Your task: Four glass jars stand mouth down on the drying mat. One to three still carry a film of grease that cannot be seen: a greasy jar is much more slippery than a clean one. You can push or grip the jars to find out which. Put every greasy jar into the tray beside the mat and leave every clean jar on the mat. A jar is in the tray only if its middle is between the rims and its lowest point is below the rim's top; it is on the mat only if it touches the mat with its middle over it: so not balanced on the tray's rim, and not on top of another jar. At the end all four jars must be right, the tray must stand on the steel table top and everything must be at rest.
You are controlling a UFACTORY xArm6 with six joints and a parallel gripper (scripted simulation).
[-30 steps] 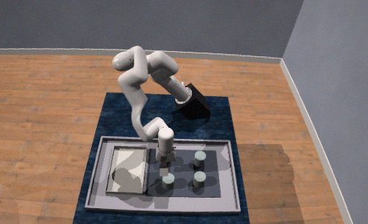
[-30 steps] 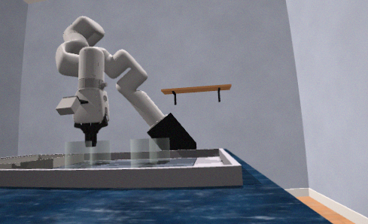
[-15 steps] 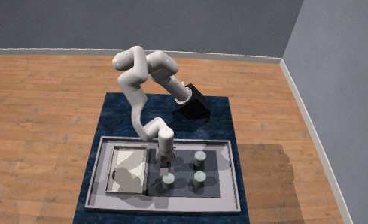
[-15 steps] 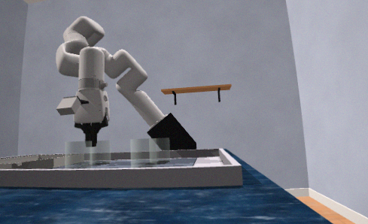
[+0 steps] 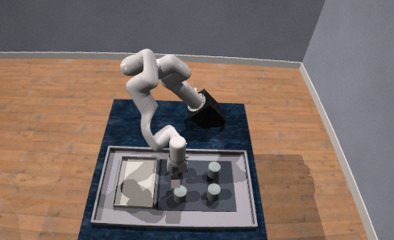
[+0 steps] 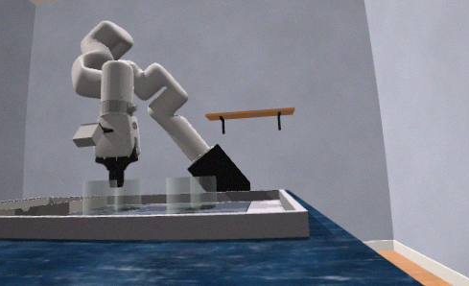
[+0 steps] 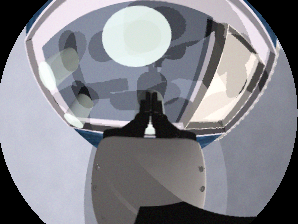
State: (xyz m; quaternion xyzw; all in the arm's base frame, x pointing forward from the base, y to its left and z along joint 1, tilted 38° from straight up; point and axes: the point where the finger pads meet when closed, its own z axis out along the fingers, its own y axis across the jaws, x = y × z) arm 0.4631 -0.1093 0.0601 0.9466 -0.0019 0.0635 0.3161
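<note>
Pale glass jars stand mouth down on the dark drying mat (image 5: 226,183). The top view shows three: front left (image 5: 180,193), back right (image 5: 213,170) and front right (image 5: 213,192). The arm hides where a fourth might stand. The exterior view shows see-through jars as a left pair (image 6: 96,194) (image 6: 127,193) and a right pair (image 6: 178,192) (image 6: 203,189). My gripper (image 5: 177,177) points straight down just behind the front-left jar. Its fingers (image 7: 152,106) are shut on nothing. The tips (image 6: 117,182) are about level with the jar tops. The front-left jar shows in the wrist view ahead of the fingers.
The shiny tray (image 5: 136,182) lies left of the mat on the steel table top and holds no jar; it also shows in the wrist view (image 7: 229,76). A raised grey rim (image 5: 173,221) runs round the table. The black robot base (image 5: 207,110) stands behind.
</note>
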